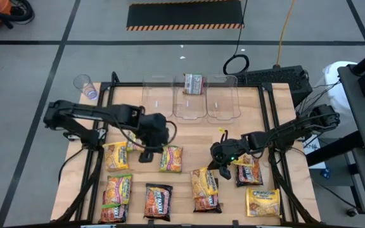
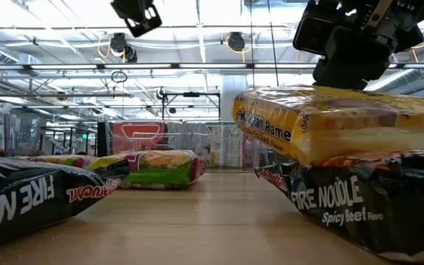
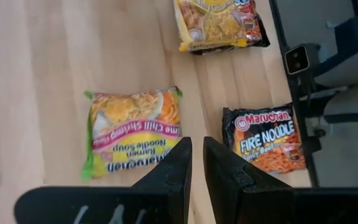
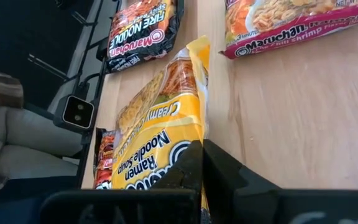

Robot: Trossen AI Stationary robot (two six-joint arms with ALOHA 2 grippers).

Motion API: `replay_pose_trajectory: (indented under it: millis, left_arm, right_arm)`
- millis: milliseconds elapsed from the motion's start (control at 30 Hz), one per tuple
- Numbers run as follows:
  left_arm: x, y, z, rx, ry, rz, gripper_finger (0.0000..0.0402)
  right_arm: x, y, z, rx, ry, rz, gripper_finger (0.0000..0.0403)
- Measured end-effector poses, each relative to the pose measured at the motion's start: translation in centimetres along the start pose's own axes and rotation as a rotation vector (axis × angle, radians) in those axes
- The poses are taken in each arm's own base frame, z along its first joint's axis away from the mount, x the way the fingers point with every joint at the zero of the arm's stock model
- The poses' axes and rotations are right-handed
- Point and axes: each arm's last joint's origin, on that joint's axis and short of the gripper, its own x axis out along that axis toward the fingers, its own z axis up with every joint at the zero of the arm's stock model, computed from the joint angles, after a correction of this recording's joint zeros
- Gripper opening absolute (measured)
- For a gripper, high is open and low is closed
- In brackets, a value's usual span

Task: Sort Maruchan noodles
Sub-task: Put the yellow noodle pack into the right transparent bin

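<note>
One packet point(image 1: 193, 83) in middle clear bin point(image 1: 189, 111); right tool point(image 1: 218, 166) closed, left tool point(image 1: 146, 156) slightly parted, empty.

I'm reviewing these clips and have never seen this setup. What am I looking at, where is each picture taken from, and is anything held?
Two dark robot arms work at a wooden table. One picture looks straight down, one looks level across the tabletop, and one comes from each wrist. Maruchan noodle packets lie scattered on the near half; clear plastic bins stand at the far edge, one packet in the middle bin. The left gripper hangs over a green-edged packet, holding nothing. The right gripper is shut on a yellow Creamy Chicken packet, which rests on a Fire Noodle packet.
</note>
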Motion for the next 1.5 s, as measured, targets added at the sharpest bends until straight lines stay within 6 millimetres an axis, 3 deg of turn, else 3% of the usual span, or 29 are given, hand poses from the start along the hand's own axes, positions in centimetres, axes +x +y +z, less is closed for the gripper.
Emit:
replay_pose_trajectory:
  millis: [400,633,867,1000,1233,1500]
  left_arm:
    - [5.2,1.1,0.9,0.145,0.094,0.096,0.0047]
    - [6.3,1.1,2.2,0.218,-0.013,0.117,0.0047]
    - [6.5,-0.2,3.1,0.316,-0.112,0.101,0.0047]
    - [7.9,-0.7,3.2,0.359,-0.106,0.09,0.0047]
    - [10.4,-0.4,3.5,0.337,-0.091,0.086,0.0047]
    - [10.4,-0.3,3.6,0.273,-0.11,0.088,0.0047]
  right_arm:
    - [0.0,0.1,0.2,-0.007,-0.02,0.013,0.0]
    - [0.0,0.2,0.3,-0.014,-0.03,0.019,0.0]
    - [0.0,0.2,0.3,-0.024,-0.029,0.018,0.0]
    - [0.0,0.2,0.3,-0.032,-0.03,0.018,0.0]
    - [0.0,0.2,0.3,-0.031,-0.03,0.019,0.0]
    - [-0.1,0.2,0.3,-0.029,-0.032,0.02,0.0]
